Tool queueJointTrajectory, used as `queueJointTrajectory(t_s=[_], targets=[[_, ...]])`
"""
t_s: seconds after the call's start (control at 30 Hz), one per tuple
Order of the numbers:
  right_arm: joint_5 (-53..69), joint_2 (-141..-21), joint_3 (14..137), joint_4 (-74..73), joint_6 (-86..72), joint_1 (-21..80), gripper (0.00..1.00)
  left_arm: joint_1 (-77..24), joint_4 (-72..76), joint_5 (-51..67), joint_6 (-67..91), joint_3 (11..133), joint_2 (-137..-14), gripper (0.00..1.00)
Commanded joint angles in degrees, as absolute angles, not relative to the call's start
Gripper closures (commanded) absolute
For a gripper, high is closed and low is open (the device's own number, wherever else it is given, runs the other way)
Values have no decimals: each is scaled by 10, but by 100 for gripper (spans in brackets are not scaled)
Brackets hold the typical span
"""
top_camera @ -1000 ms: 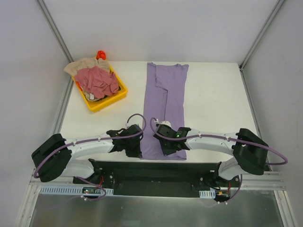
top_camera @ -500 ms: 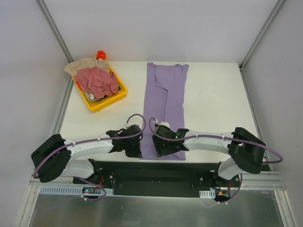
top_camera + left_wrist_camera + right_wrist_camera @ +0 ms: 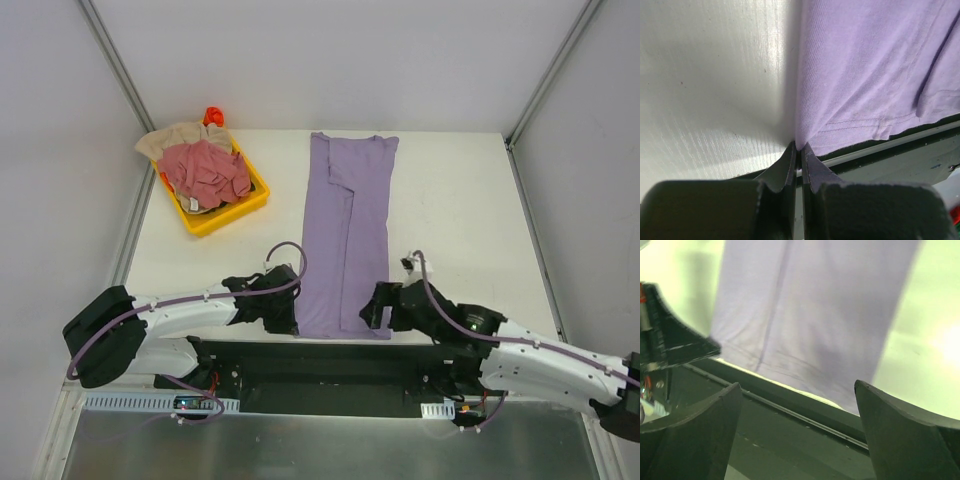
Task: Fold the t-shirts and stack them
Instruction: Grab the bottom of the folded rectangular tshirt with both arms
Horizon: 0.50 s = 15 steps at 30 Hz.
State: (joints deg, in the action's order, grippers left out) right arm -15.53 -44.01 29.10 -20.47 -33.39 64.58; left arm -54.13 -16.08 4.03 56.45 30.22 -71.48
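**A:** What is the largest thing?

**B:** The table [image 3: 450, 200], white, running away ahead of the left gripper [image 3: 290, 318] and the right gripper [image 3: 378, 315].

**A:** And the shirt being worked on?

**B:** The purple shirt [image 3: 350, 230] lies flat as a long, narrow strip. It starts between the two grippers and runs straight ahead of them to the far edge. Its near hem sits at the table's near edge.

**A:** The others?

**B:** Far ahead of the left gripper and off to its left is a yellow tray [image 3: 225, 218]. The pink shirt [image 3: 205, 170] is bunched up in it, and the beige shirt [image 3: 170, 138] is crumpled behind that, spilling over the far rim.

**A:** How do the grippers stand?

**B:** The left gripper [image 3: 799, 147] is pinched tight on the purple shirt's near left corner, with the hem caught between its fingers. The right gripper [image 3: 796, 385] is spread wide and holds nothing. The near right corner lies just ahead of it, and I cannot tell whether they touch.
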Motion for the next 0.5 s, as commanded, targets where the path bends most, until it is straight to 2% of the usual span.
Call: queueJointTrajectory(t_s=[0.0,0.07,0.23,0.37,0.47], targets=[[-235,-347,240,-348,-488,630,4,-551,-204,22,561,290,-712,100],[-233,-324,225,-359,-520,628,1,-551,-204,24,559,294,-717,100],[-211,-394,228,-366,-529,614,15,-552,-204,25,557,297,-724,100],[-198,-481,244,-367,-525,597,33,-554,-204,25,555,301,-726,100],[-199,-532,270,-362,-495,594,38,-555,-204,23,556,301,-727,100]])
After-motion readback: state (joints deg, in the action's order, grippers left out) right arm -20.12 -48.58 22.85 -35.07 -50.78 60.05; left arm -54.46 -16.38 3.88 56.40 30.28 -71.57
